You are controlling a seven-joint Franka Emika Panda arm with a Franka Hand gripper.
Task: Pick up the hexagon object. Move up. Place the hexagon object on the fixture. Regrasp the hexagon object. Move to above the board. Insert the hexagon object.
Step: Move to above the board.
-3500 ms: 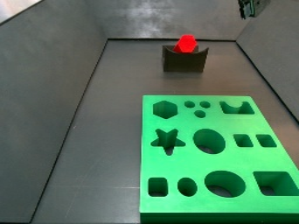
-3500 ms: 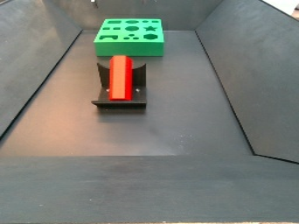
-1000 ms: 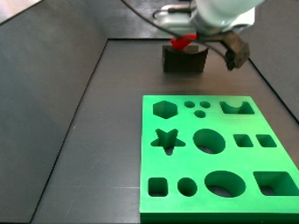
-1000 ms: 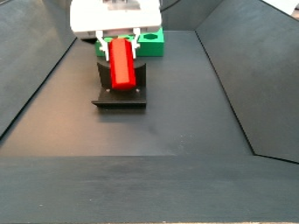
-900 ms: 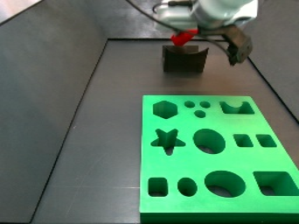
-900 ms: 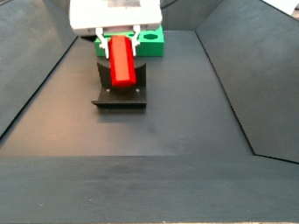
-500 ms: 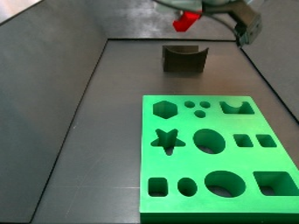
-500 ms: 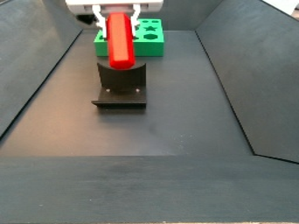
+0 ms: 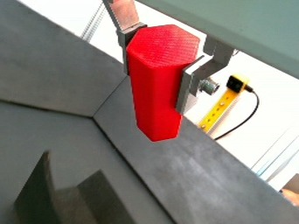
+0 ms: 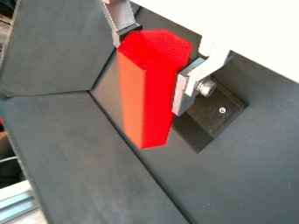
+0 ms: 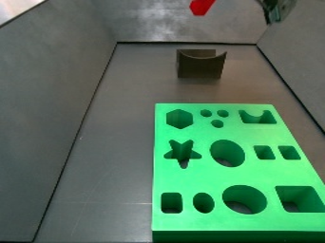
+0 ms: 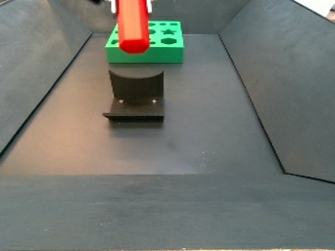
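Note:
My gripper (image 9: 160, 54) is shut on the red hexagon object (image 9: 156, 83); its silver fingers (image 9: 197, 74) clamp the prism's sides in both wrist views (image 10: 149, 87). In a side view the hexagon object (image 12: 132, 24) hangs high above the fixture (image 12: 135, 93), its top cut off by the frame edge. In a side view only its lower tip (image 11: 202, 7) shows at the top edge, above the empty notched fixture (image 11: 200, 63). The gripper body is out of frame in both side views. The green board (image 11: 231, 167) lies nearer the camera, and behind the fixture in a side view (image 12: 167, 39).
Dark grey walls (image 11: 57, 85) enclose the dark floor (image 12: 157, 147) on the sides. A dark part of the arm (image 11: 272, 9) shows at the upper right corner. The fixture also shows in a wrist view (image 10: 218, 122), below the held piece.
The gripper came down over the hexagon object on the fixture, shut on it and lifted it straight up. The fixture's notch now stands empty.

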